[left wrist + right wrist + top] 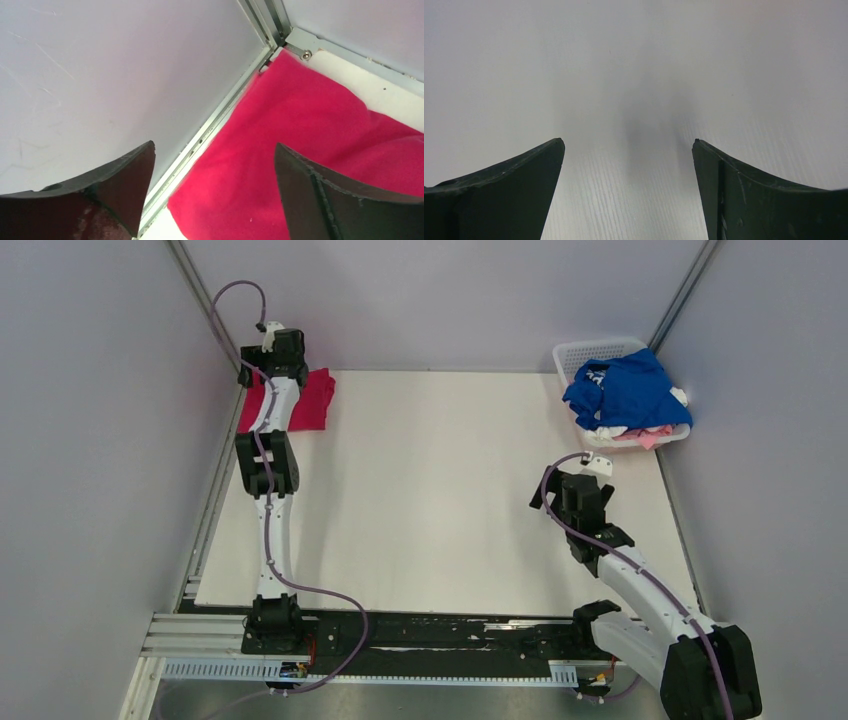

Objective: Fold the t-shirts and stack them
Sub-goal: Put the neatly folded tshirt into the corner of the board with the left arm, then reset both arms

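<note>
Left end effector is hovering with jaws wide, holding nothing. The magenta-red t-shirt is lying folded directly beneath and ahead of it, against the corner rail. Right end effector is likewise gaping wide over bare tabletop, with the blue t-shirt heaped in the basket ahead and slightly right. Judgement: the left should be lifting straight up, snagging no cloth; the right should be pinching one garment only.
</note>
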